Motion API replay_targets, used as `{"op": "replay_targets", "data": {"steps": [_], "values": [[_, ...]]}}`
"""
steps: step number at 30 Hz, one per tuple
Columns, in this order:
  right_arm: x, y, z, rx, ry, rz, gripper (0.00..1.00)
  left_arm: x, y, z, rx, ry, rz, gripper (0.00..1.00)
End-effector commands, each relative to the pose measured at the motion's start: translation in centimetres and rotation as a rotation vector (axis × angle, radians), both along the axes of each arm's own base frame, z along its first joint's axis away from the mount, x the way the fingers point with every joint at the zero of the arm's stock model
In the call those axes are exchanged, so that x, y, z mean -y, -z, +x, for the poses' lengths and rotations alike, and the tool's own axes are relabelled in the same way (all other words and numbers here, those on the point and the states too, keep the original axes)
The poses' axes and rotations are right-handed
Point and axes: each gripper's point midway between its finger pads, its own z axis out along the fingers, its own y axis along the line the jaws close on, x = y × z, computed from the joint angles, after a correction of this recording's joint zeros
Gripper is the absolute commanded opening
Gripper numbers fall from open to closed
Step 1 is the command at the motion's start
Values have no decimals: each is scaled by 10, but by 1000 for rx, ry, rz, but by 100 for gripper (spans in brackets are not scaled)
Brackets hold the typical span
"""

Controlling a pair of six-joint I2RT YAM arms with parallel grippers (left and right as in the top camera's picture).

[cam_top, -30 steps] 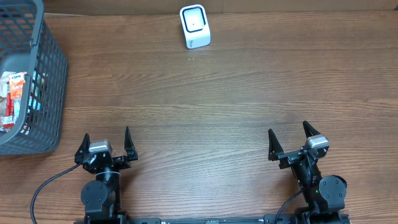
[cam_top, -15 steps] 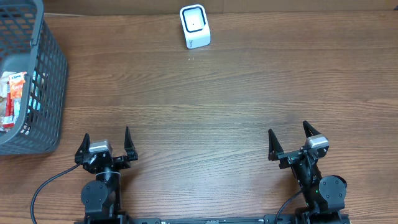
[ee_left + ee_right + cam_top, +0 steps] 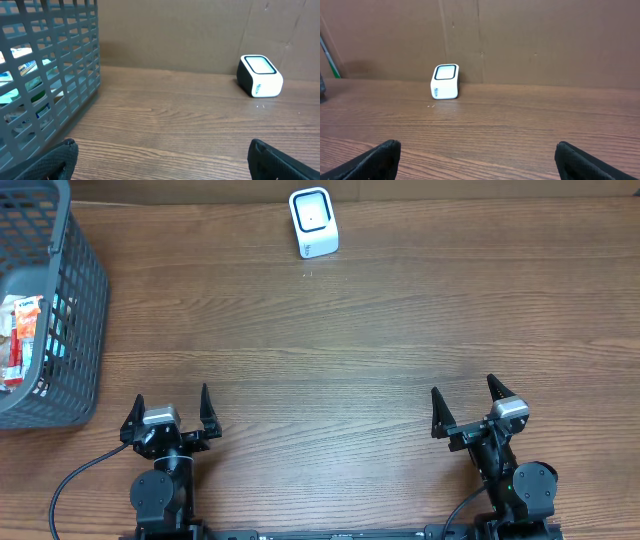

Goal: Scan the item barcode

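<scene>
A white barcode scanner [image 3: 313, 222] with a dark-rimmed pale window stands at the back of the wooden table; it also shows in the left wrist view [image 3: 259, 76] and the right wrist view [image 3: 445, 81]. Packaged items [image 3: 20, 338] lie inside the grey mesh basket [image 3: 75, 300] at the far left, seen through its wall [image 3: 45, 80] from the left wrist. My left gripper [image 3: 170, 408] rests open near the front edge at the left, nothing between its fingers. My right gripper [image 3: 466, 402] rests open at the front right, likewise with nothing in it.
A brown cardboard wall [image 3: 520, 40] closes off the back of the table. The basket stands to the left of and beyond my left gripper. Bare wood [image 3: 330, 360] stretches between both grippers and the scanner.
</scene>
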Motion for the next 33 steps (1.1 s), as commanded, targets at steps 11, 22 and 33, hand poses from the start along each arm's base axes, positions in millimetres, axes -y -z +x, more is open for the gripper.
{"op": "replay_targets", "data": {"steps": [11,22,33], "values": [[2,2,0,1,9,3,100,-2,-5,0,22,-12,24,100],[2,2,0,1,9,3,100,22,-39,-9,32,116,-65,100],[2,2,0,1,9,3,100,28,-178,-69,250,142,-48,100]]}}
